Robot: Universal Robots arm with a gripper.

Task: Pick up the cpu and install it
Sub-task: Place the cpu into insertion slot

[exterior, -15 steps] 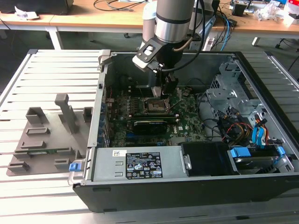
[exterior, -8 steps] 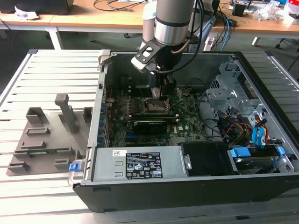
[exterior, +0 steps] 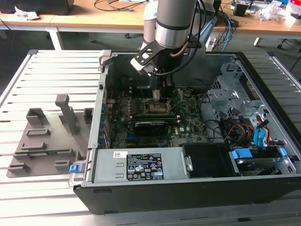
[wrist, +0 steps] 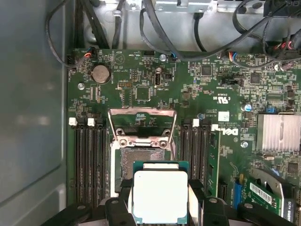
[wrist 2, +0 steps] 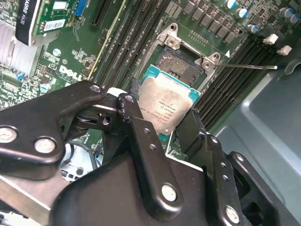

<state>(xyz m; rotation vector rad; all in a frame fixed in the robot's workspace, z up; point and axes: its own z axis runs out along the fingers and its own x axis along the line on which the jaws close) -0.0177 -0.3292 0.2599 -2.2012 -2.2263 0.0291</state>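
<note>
Silver-grey cpu [wrist 2: 167, 106] gripped by the black pincer [wrist 2: 160, 117], poised over the open socket [wrist 2: 178, 63] inside the computer case [exterior: 141, 197].

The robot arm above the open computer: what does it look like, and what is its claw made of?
The arm is a thick round tube of silvery metal with dark bands and a pale grey joint. Black cables run beside it. The gripper is black, built of flat jointed bars, and its fingers are pinned with shiny round screws.
</note>
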